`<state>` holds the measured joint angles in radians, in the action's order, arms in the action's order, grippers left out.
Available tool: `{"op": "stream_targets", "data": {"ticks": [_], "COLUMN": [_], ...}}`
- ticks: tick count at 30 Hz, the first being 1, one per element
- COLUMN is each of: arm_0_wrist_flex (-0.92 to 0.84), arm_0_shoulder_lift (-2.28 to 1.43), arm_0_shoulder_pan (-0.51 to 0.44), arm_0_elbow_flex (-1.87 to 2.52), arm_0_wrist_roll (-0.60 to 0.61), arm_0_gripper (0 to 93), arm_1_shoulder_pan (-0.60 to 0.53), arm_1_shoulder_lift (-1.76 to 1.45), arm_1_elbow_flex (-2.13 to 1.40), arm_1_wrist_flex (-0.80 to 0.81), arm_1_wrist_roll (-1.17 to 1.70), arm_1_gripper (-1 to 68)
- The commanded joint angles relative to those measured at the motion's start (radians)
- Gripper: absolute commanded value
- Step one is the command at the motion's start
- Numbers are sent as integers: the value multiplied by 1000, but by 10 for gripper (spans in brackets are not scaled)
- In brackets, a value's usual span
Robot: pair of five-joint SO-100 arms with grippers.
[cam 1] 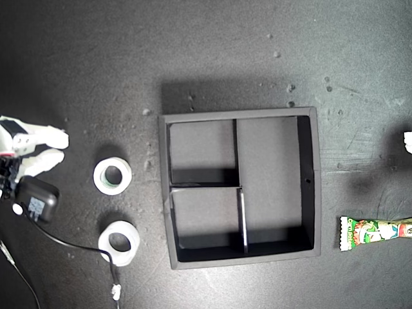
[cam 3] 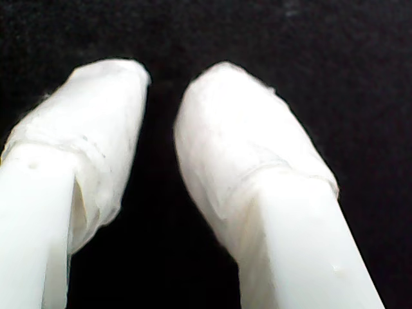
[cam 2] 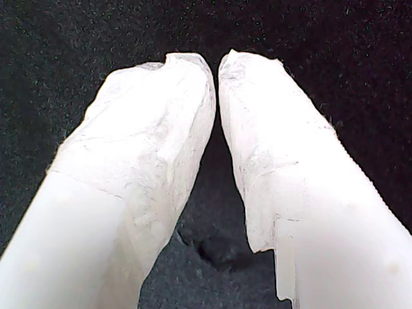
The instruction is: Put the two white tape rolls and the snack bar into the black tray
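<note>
The black tray (cam 1: 309,180) lies in the middle of the dark mat with all three compartments bare. Two white tape rolls lie flat towards the exterior view's left: one with a greenish inner rim (cam 1: 98,177), the other (cam 1: 132,243) nearer the bottom edge. The snack bar (cam 1: 373,232) lies at the exterior view's right, cut off by the frame edge. My first gripper (cam 2: 217,64) is shut over bare mat, its tips almost touching. My second gripper (cam 3: 161,84) is slightly open with nothing between its fingers. An arm's white gripper (cam 1: 63,148) sits beside the rolls; which arm it is I cannot tell.
The arm's black wrist camera is at the exterior view's left, and its cable (cam 1: 71,244) runs up against the lower roll. A white arm part (cam 1: 408,141) shows at the exterior view's right edge. Pale specks dot the mat.
</note>
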<state>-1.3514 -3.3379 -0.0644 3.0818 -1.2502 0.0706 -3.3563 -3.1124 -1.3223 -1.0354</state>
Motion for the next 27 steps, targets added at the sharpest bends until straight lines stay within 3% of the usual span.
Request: {"op": "stream_targets", "data": {"ticks": [1, 27], "arm_0_wrist_flex": [-37, -37], "arm_0_shoulder_lift": [-49, -49], "arm_0_shoulder_pan": [-14, -14], "arm_0_elbow_flex": [57, 57], "arm_0_wrist_roll": [-17, -32], "arm_0_gripper": [41, 41], "arm_1_shoulder_pan": [32, 32], "arm_1_shoulder_lift": [5, 5], "arm_1_elbow_flex": [-12, -12], "arm_1_wrist_flex": [-18, -18], "arm_1_wrist_roll": [-26, -26], "arm_1_gripper": [10, 10]}}
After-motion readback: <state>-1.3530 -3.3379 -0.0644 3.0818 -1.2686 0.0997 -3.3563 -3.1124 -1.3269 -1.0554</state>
